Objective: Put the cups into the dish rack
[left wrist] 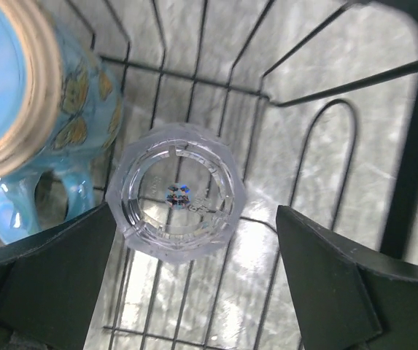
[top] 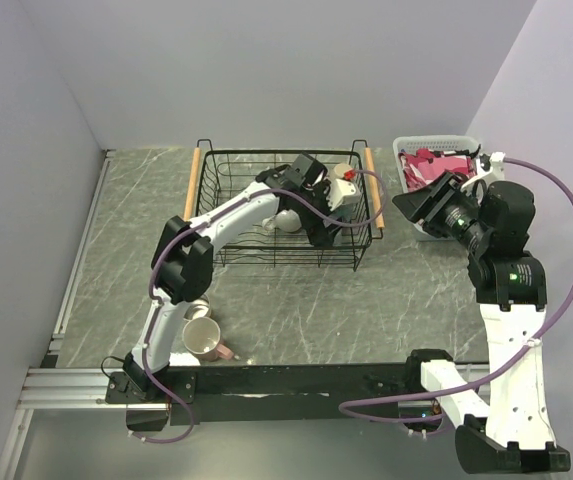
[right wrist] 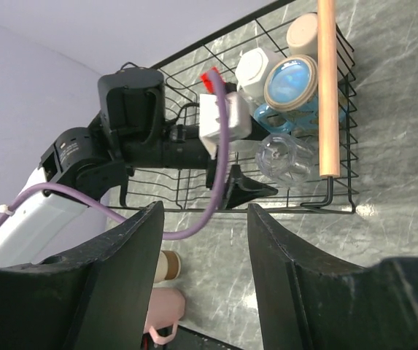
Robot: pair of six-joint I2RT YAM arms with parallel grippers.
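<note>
At the centre of the left wrist view, the clear glass is seen inside the dish rack, between the widely spread, released fingers of the left gripper, beside the blue mug. The right gripper is held open and empty.

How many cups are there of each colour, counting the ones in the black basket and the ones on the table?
White mugs: 2
Blue mug: 1
Tan cup: 1
Clear glass: 1
Pink mug: 1
Cream cup, partly hidden by the arm: 1
Total: 7
</note>
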